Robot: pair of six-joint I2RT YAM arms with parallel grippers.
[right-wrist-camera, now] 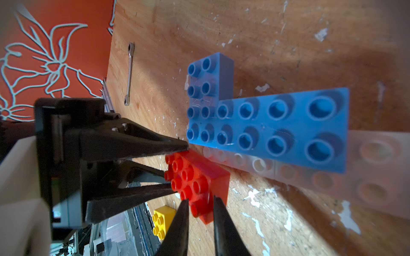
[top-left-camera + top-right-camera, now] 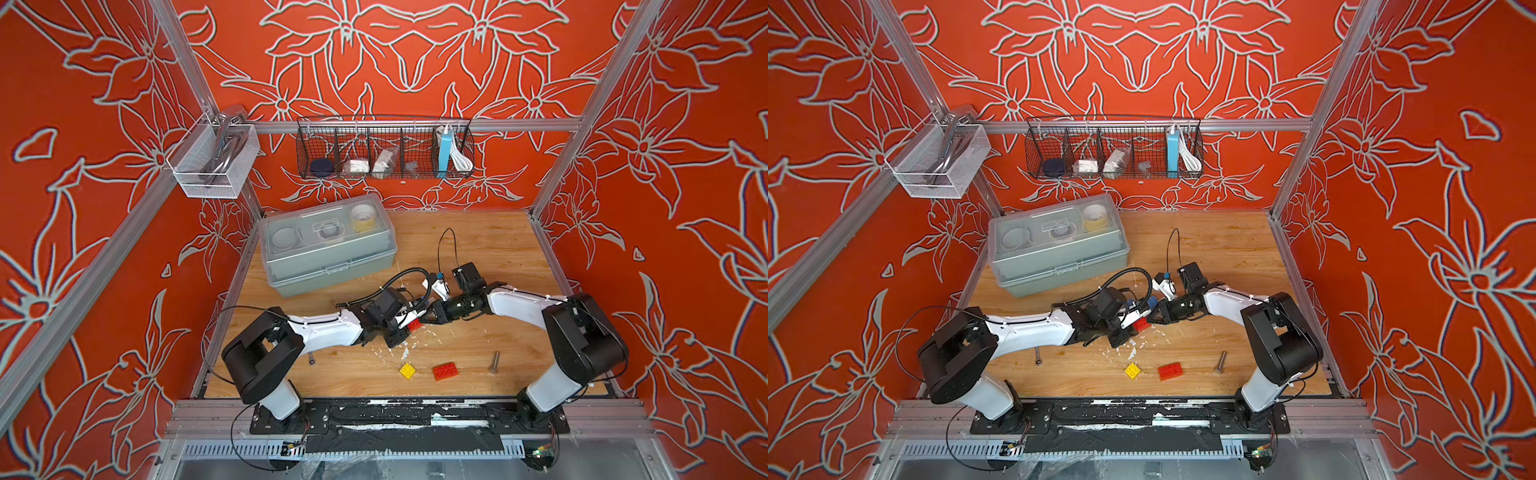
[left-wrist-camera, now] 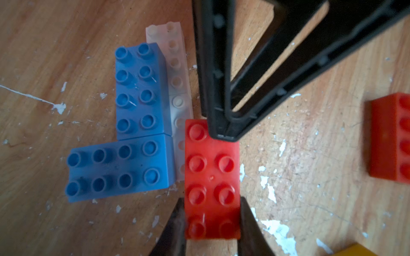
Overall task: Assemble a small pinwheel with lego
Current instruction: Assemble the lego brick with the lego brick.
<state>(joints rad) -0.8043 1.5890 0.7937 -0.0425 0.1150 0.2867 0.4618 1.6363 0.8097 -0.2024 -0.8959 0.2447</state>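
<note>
Two blue bricks [image 3: 139, 88], two white bricks [image 3: 177, 66], two red, one yellow. My left pincer [image 3: 211, 208] pinches one red brick [image 3: 211, 175] beside the white row. My right pincer [image 3: 221, 133] rests nearly-meeting tips on its end; gripping, I cannot tell. Yellow brick [image 2: 408, 370] at six o'clock, spare red brick [image 2: 444, 371] at five, bolt [image 2: 495, 362] at four.

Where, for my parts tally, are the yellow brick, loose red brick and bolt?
yellow brick [image 2: 408, 370], in a top view, studded top
loose red brick [image 2: 444, 371], in a top view, studded top
bolt [image 2: 494, 361], in a top view, mid-shaft
</note>
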